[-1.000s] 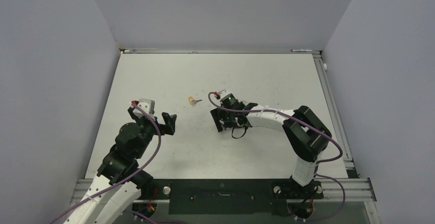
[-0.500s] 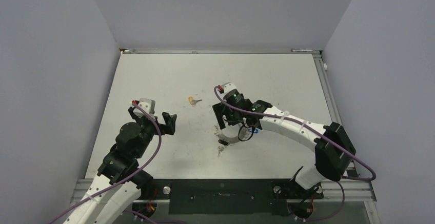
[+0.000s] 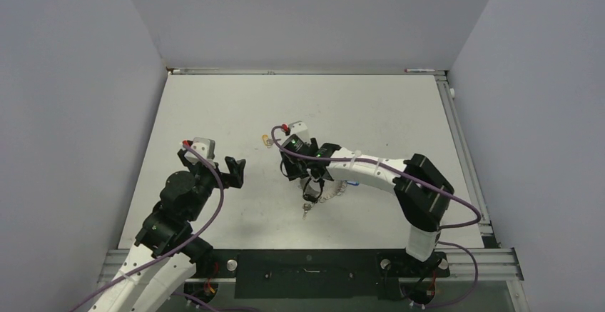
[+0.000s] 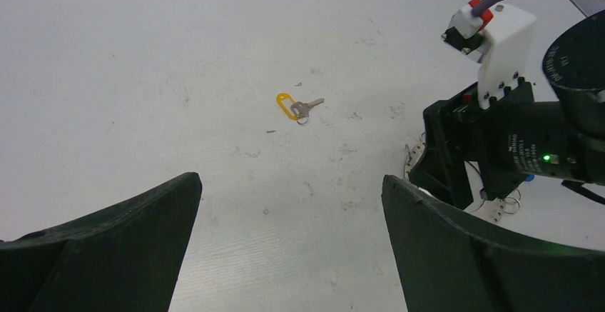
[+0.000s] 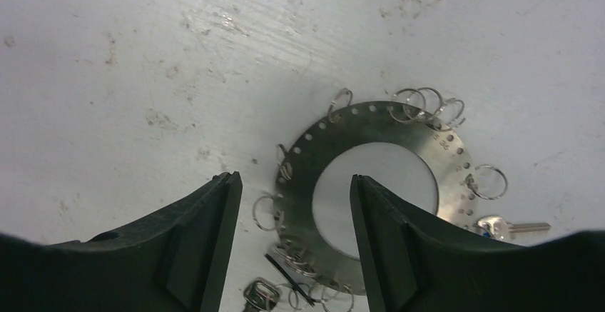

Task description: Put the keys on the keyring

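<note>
Left gripper gaped wide, right gripper partly, both empty; only right wrist cam caught keyring (image 5: 399, 123) stamp, maybe "25".

Open tabletop (image 3: 214, 112) surrounds the yellow-headed key (image 4: 294, 105); the right arm (image 4: 528, 141) seemingly stands between left fingers (image 4: 464, 255) and keyring (image 5: 446, 169).

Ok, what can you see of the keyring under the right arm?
The keyring is a flat silvery metal disc with a round central hole and small holes along its rim, several carrying thin wire loops. It lies flat on the table, below the open right tool; contact unclear. A silver key lies at its edge.
</note>
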Controlling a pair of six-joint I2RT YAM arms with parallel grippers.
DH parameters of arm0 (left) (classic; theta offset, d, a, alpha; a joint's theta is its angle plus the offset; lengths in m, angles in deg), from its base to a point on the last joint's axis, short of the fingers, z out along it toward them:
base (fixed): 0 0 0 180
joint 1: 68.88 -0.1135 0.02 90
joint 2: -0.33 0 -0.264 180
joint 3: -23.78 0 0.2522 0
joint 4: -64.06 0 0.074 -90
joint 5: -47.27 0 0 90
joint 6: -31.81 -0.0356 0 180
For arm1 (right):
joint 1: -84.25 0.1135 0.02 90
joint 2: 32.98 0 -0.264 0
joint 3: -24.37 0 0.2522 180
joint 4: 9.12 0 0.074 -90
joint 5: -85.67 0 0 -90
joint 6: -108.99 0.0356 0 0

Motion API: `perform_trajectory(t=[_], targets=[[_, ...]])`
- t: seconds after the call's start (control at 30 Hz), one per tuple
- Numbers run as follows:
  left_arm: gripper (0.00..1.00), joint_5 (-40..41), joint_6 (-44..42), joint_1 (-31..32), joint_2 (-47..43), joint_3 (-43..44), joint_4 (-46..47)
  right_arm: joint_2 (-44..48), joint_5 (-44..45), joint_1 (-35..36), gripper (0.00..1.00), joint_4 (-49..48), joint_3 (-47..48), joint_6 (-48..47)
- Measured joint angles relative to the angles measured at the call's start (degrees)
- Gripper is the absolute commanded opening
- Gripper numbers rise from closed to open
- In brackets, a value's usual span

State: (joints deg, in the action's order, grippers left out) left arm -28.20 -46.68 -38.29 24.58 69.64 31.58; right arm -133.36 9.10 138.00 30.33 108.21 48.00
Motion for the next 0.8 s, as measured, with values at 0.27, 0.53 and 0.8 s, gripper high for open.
perform_trajectory(t=[0.27,0.53,0.8], targets=[[0.96,0.0,0.0,0.0,-0.9,0.0,0.0,-9.5,8.5,3.8,0.46,2.1,8.8,3.1],[0.96,-0.1,-0.1,0.0,-1.3,0.0,0.0,-16.3,15.5,3.2,0.39,5.4,13.8,3.2],[0.96,-0.3,-0.1,0.0,-1.9,0.0,0.0,-18.9,18.9,2.9,0.33,7.3,15.9,3.2]])
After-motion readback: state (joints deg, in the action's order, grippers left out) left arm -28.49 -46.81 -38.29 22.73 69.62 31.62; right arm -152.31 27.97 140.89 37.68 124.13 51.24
